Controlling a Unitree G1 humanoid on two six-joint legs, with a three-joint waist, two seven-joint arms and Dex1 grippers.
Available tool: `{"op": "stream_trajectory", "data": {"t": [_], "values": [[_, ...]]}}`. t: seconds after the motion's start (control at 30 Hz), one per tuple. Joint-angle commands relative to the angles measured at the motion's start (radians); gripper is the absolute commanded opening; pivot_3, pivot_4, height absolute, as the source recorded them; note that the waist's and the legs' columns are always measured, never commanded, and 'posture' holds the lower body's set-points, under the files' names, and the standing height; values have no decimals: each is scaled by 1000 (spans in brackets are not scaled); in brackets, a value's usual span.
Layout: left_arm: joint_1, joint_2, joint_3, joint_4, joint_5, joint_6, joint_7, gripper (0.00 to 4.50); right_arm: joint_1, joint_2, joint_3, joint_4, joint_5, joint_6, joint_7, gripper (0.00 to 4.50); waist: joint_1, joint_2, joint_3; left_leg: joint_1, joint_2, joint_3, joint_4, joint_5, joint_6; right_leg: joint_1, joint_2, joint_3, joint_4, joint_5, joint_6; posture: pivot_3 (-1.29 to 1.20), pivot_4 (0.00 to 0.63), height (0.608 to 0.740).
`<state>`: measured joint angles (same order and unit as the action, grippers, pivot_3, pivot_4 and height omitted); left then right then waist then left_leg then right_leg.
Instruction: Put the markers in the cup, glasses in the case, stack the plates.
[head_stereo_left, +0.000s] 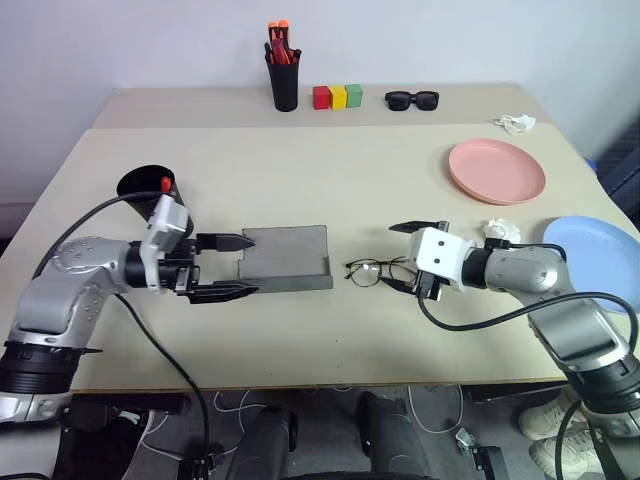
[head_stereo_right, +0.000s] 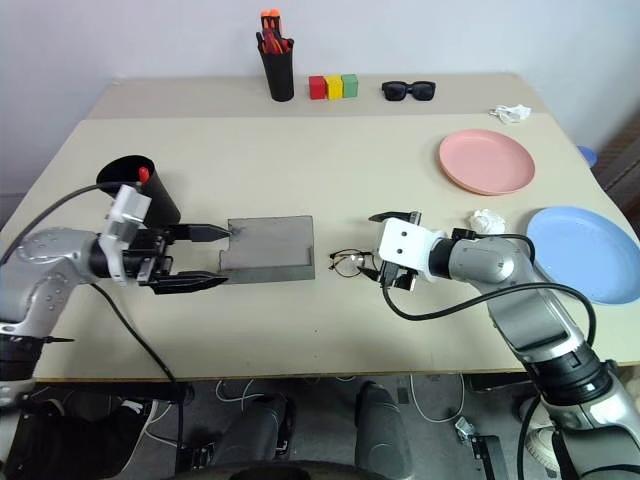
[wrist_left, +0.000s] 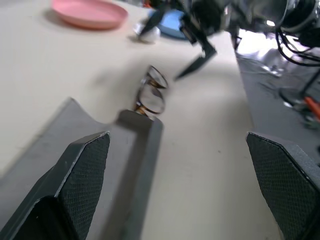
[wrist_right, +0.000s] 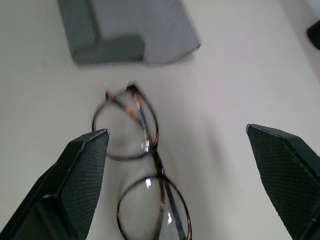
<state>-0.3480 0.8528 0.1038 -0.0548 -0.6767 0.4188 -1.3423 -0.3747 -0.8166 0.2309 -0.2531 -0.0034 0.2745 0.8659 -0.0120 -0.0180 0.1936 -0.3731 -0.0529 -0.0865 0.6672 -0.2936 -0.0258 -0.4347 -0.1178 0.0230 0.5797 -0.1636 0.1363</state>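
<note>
The thin wire-framed glasses (head_stereo_left: 375, 270) lie on the table just right of the grey case (head_stereo_left: 285, 258), which lies open and flat. My right gripper (head_stereo_left: 392, 257) is open, its two fingers straddling the right end of the glasses (wrist_right: 155, 160) without closing on them. At the case's left edge my left gripper (head_stereo_left: 252, 266) is open and level, pointing across the case (wrist_left: 75, 145). The wide black cup (head_stereo_left: 148, 185) stands behind my left hand with a red marker (head_stereo_left: 165, 183) end showing at its rim. The pink plate (head_stereo_left: 496, 170) and blue plate (head_stereo_left: 595, 255) lie apart at the right.
At the back stand a tall black cup of orange-red pens (head_stereo_left: 283, 75), three coloured blocks (head_stereo_left: 337, 96) and black sunglasses (head_stereo_left: 411, 99). Crumpled white paper (head_stereo_left: 500, 230) lies beside my right forearm, and another piece (head_stereo_left: 515, 123) sits at the far right.
</note>
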Motion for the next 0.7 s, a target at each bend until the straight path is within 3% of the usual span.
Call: {"op": "stream_trajectory", "data": {"t": [0.03,0.17,0.7], "values": [[25,0,41,-45,2,-31,4,4500,-33,16,-13,4,27,13,39,3148,-2,0,0,0,0,0,0,0,0,0,0,0,0,0,1,0,150,740],[41,2,57,-67,-19,-12,4,4500,-50,1,9,20,-41,-16,50,1113,-3,0,0,0,0,0,0,0,0,-1,0,0,0,1,1,0,150,740],[28,-3,51,-66,-15,-3,-11,4500,-175,29,89,49,-76,163,155,1113,-3,0,0,0,0,0,0,0,0,-1,0,0,0,1,1,0,150,740]]}}
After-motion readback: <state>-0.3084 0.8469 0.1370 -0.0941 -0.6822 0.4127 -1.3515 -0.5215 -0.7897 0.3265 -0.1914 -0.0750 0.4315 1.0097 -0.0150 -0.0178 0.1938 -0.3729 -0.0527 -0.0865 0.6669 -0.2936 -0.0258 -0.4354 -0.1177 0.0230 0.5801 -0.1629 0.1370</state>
